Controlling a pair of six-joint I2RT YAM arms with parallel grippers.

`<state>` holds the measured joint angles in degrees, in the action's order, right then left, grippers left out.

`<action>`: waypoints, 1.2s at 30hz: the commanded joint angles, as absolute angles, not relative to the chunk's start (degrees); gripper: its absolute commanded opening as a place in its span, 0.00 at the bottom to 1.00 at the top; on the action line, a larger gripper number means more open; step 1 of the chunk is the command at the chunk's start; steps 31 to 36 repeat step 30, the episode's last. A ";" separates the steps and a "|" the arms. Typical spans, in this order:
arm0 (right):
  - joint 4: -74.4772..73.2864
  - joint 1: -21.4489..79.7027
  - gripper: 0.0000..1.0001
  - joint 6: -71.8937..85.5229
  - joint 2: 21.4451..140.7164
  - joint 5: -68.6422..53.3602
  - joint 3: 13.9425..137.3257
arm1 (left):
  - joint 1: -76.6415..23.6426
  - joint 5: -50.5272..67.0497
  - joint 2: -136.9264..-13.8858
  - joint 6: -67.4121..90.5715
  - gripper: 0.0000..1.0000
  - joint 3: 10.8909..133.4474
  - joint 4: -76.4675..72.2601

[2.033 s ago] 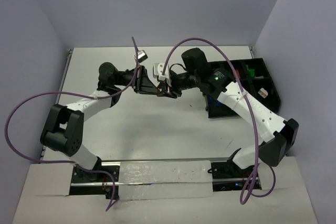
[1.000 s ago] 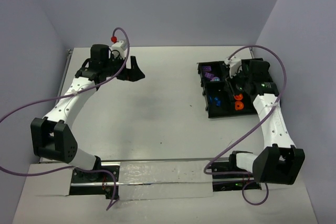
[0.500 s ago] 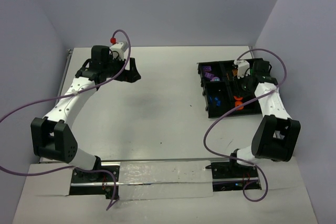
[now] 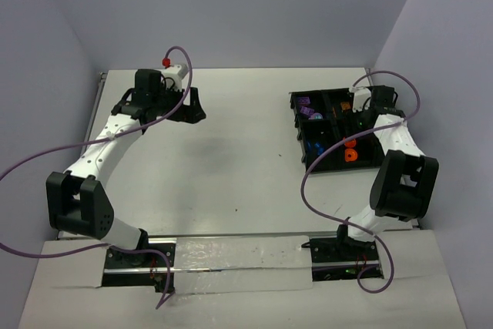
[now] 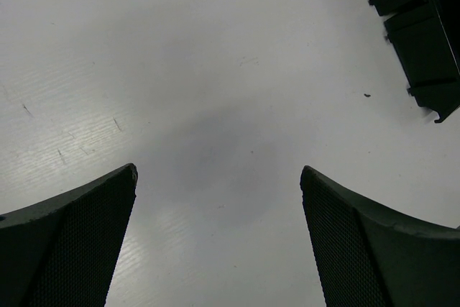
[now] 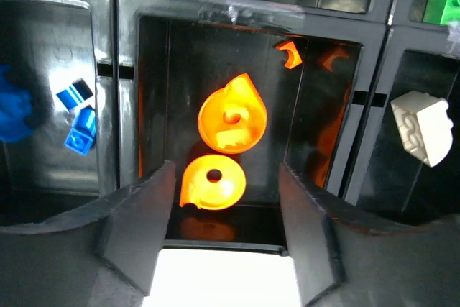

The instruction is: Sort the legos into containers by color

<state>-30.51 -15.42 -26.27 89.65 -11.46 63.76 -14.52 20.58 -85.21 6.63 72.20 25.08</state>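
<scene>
The black tray of containers sits at the table's right, with purple legos, blue ones and orange ones in separate compartments. My right gripper hangs open just above the orange compartment, where two rounded orange pieces lie loose between and beyond its fingers. Neighbouring compartments hold blue bricks, a green brick and a pale brick. My left gripper is open and empty over bare table at the far left.
A corner of the tray shows at the top right of the left wrist view. Purple cables loop from both arms. Lilac walls close in the table at the back and on both sides.
My right gripper's jaws have spread apart over the orange compartment, and its wrist has moved far across to the right. The left arm has moved back to the left.
</scene>
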 commanded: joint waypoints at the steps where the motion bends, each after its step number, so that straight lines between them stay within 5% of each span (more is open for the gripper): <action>1: -27.91 -15.73 0.85 -22.67 89.53 -11.52 67.64 | -13.40 19.54 -84.90 6.08 0.99 72.41 24.35; 8: -28.39 -8.53 0.99 -12.75 81.77 -17.14 72.73 | -10.80 21.24 -82.81 5.69 0.99 71.67 24.41; 16: -20.58 13.16 1.00 -2.28 73.35 -16.76 71.54 | -10.72 16.12 -76.44 2.58 0.99 66.47 24.36; 21: -16.48 22.09 1.00 2.62 72.33 -5.59 68.24 | -10.72 12.14 -70.76 1.70 0.99 62.24 23.84; 36: -13.54 24.85 1.00 2.74 69.54 -1.64 65.13 | -10.72 8.88 -63.73 3.37 0.99 56.10 22.21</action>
